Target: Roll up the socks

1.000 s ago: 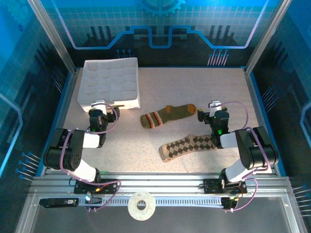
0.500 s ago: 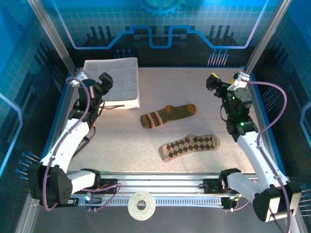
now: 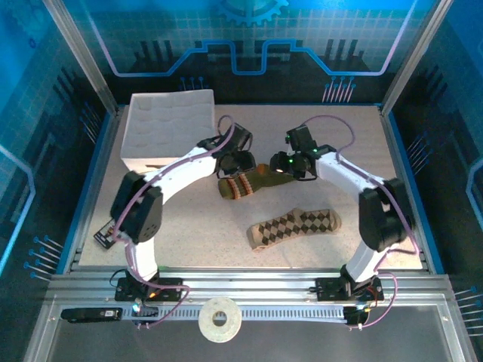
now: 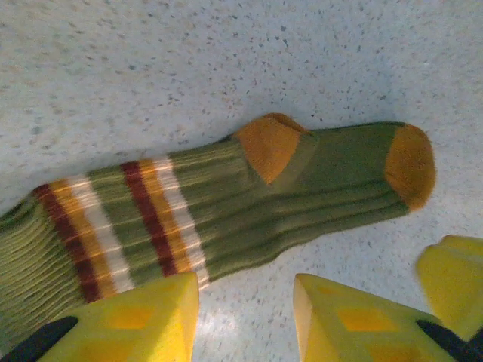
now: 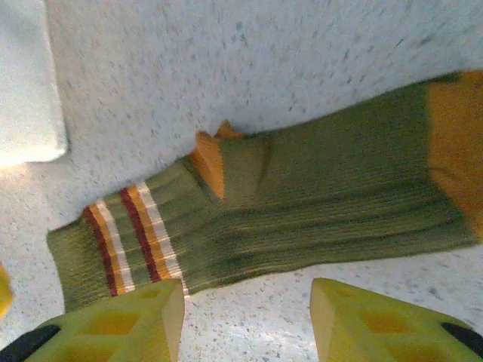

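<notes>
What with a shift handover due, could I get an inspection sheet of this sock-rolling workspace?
Surface: speckled beige tabletop, no spills seen.
Job's things: olive-green fabric sock with orange toe and heel, flat, unrolled; tan fabric sock with brown argyle diamonds, flat, nearer the bases, apart from it.
Clutter: white dimpled foam tray at the far left; small dark flat device at the left edge; white tape roll off the tabletop, near side.
Grippers: left gripper and right gripper over the olive sock, jaws apart, holding nothing.
Cables: purple cables arch clear of the socks.
Surroundings: blue printed enclosure walls, metal frame posts.

tray [image 3: 170,124] far-left | sock 1 [image 3: 255,180] centre | sock 2 [image 3: 294,225] before sock 1
</notes>
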